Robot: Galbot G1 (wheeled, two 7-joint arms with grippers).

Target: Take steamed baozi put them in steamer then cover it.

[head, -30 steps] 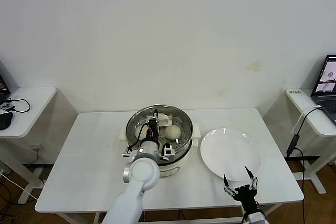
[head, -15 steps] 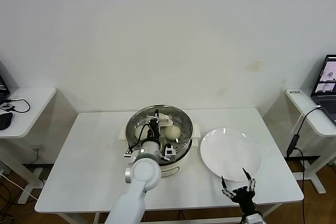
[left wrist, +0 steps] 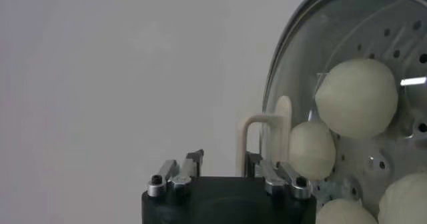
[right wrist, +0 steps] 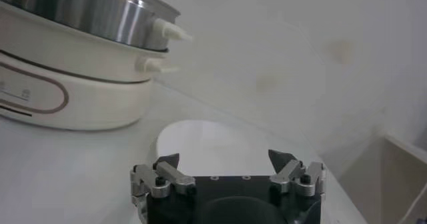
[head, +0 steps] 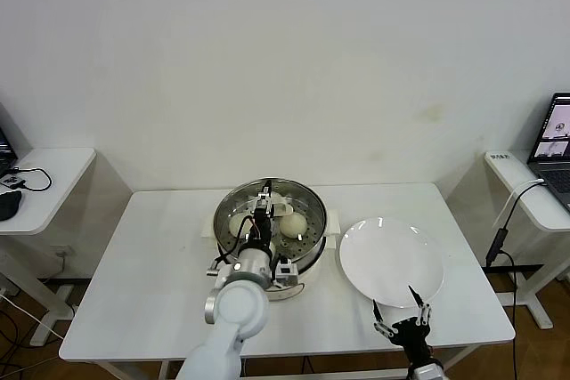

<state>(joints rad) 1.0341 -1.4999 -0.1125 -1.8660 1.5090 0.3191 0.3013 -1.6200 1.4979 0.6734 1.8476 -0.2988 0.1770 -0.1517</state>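
We see the steamed baozi lying on the perforated tray inside the steamer, a shiny steel pot on a white base at the middle of the white counter. In the left wrist view four buns show under the clear glass cover, whose cream handle stands upright just ahead of our left pincer. That pincer hangs over the pot, its jaws parted on either side of the handle and gripping nothing. Our left arm reaches forward from the near edge. Our right pincer rests low at the near edge, fully spread and empty, beside the bare white plate.
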